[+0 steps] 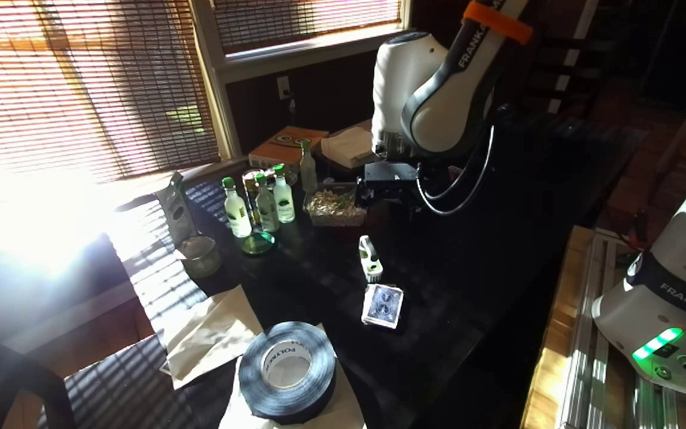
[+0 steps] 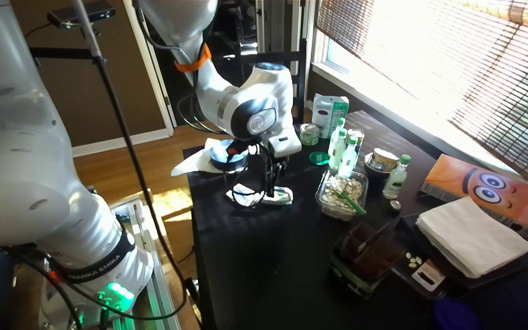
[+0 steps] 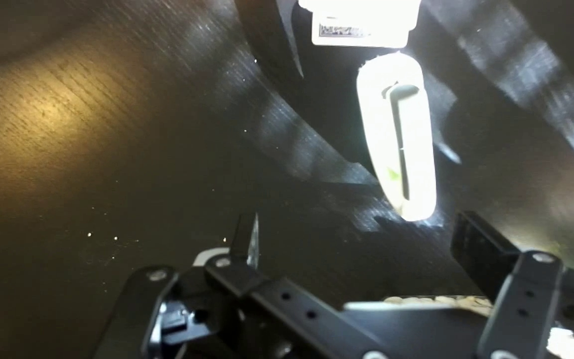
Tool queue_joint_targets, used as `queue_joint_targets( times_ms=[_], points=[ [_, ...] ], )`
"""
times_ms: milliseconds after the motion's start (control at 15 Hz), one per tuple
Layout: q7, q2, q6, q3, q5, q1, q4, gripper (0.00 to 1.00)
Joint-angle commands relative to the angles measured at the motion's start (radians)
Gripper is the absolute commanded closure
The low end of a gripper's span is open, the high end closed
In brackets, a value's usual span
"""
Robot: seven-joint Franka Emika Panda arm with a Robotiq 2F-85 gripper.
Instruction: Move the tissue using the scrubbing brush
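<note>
Along a short end edge of the tabletop (image 2: 255, 270) lies the tissue (image 1: 215, 336), pale, creased and spread out, with a roll of tape (image 1: 323, 370) right beside it; whether the two overlap I can't tell. Further in from that edge, the small white scrubbing brush (image 3: 416, 134) rests just beside a deck of cards (image 1: 383, 305), which sits nearer the long edge by the robot base (image 1: 685, 333). Over the tabletop hangs the pincer (image 3: 358, 237), its two sides parted wide, and the wrist view has the scrubbing brush lying beyond them. Toward the opposite long edge, under the blinds (image 1: 81, 95), I see three green-capped bottles (image 1: 237, 215) standing close together and a clear tub (image 2: 335, 212) of pale flakes (image 2: 343, 187) with a green utensil (image 2: 352, 204) in it. Farther along that edge, past a fourth bottle (image 1: 308, 171), sits an orange box (image 2: 484, 190) with a stack of napkins (image 2: 472, 236) next to it.
</note>
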Motion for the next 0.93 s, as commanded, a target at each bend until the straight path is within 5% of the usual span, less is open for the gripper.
queue_joint_targets(
  times_ms=[0, 267, 667, 800, 867],
  points=[
    [0.171, 0.092, -0.041, -0.068, -0.089, 0.121, 0.081, 0.0],
    [0.104, 0.158, -0.032, -0.067, -0.076, 0.177, 0.145, 0.0],
    [-0.185, 0.225, -0.009, -0.033, 0.027, 0.095, 0.173, 0.01],
    [-0.25, 0.242, -0.005, -0.031, 0.072, 0.078, 0.181, 0.08],
    [-0.281, 0.249, -0.002, -0.027, 0.096, 0.07, 0.185, 0.26]
  ],
)
